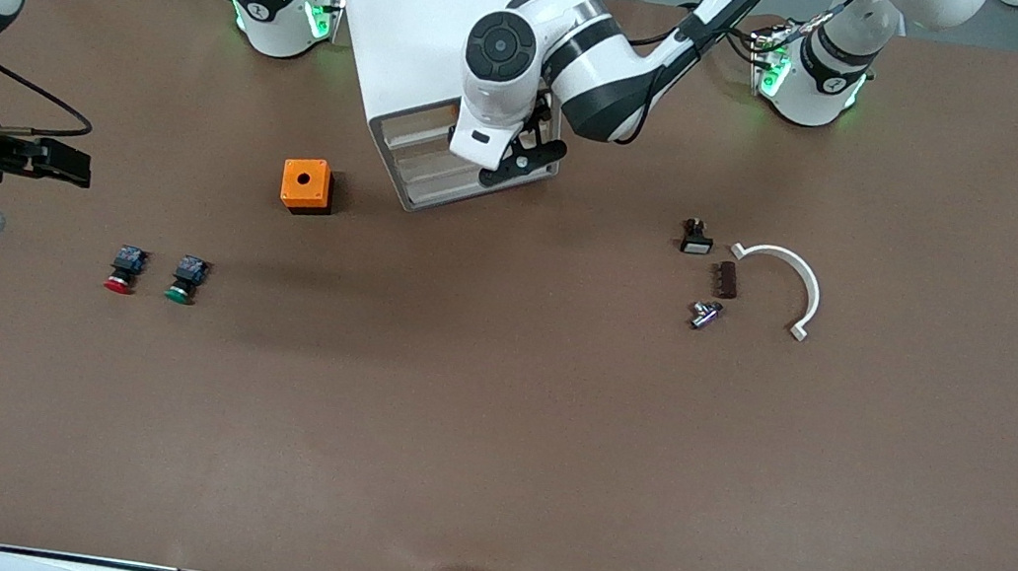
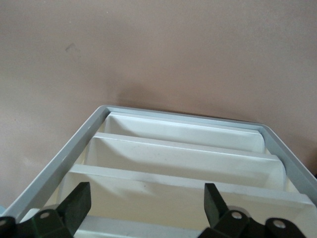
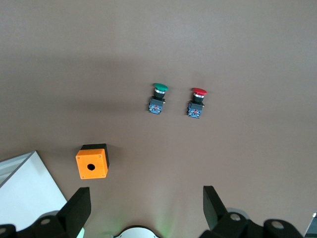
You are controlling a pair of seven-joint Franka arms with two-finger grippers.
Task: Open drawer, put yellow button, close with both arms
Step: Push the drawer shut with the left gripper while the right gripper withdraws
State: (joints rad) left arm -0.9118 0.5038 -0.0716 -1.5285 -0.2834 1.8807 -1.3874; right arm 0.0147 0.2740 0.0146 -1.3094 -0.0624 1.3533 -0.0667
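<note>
The left gripper (image 1: 527, 157) hangs open by the drawer (image 2: 183, 163), and next it likely pushes it shut, while the right gripper (image 1: 53, 160) waits open over the table's right-arm end.

No text, label or number is legible anywhere.

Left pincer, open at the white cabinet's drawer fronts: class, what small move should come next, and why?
Probably push the top cream-white drawer front shut with the open left pincer: its fingers straddle it without gripping, and no yellow-capped button shows on the table. The right pincer waits open, raised.
</note>
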